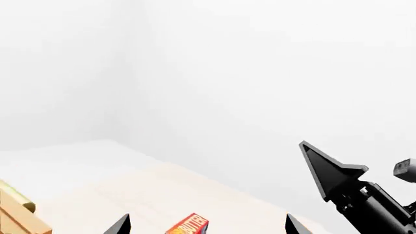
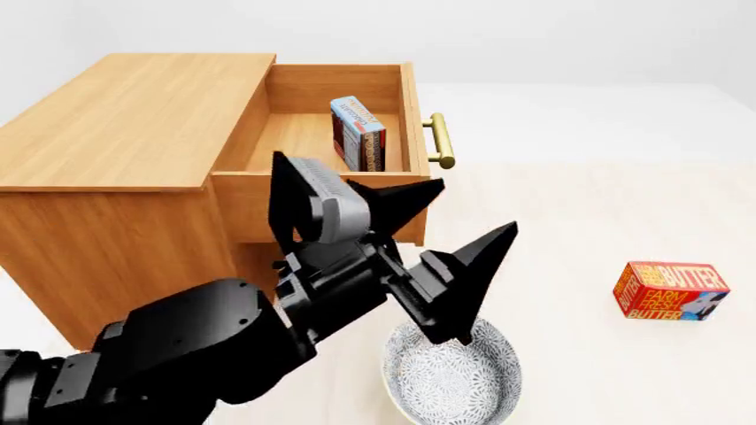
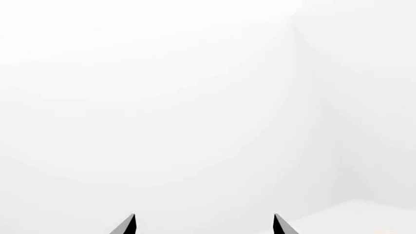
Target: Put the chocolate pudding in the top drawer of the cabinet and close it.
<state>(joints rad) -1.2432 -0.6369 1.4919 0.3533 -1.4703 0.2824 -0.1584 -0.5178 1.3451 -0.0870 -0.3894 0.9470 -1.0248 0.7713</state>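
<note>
Two black jaws of the left gripper (image 2: 443, 257) stand spread and empty in the lower middle of the head view, hanging in front of the cabinet (image 2: 119, 150) and above a patterned bowl (image 2: 455, 376) on the desk (image 2: 590, 266). The same gripper (image 1: 206, 225) shows only its two tips, set apart, at the bottom edge of its own wrist view. The right gripper (image 3: 204, 224), seen in its wrist view, likewise shows two tips well apart with nothing between them, facing a blank white wall.

Up in the centre of the head view, the chocolate pudding (image 2: 358, 133) already sits inside the open top drawer (image 2: 319, 133), tilted on edge against the inner face of the drawer front. It looks a light, stiff carton, likely smooth-faced and easily tipped, best pinched across its thin width if it needs moving at all.

What seems left is the closing. The brass bar handle (image 2: 438, 140), at the right side of the drawer front, offers a rigid surface to push against. The left arm itself stands nearest the drawer's travel; the bowl lies below it. A red-orange butter box (image 2: 670, 290) rests at the right, well apart from the cabinet and out of the way.
</note>
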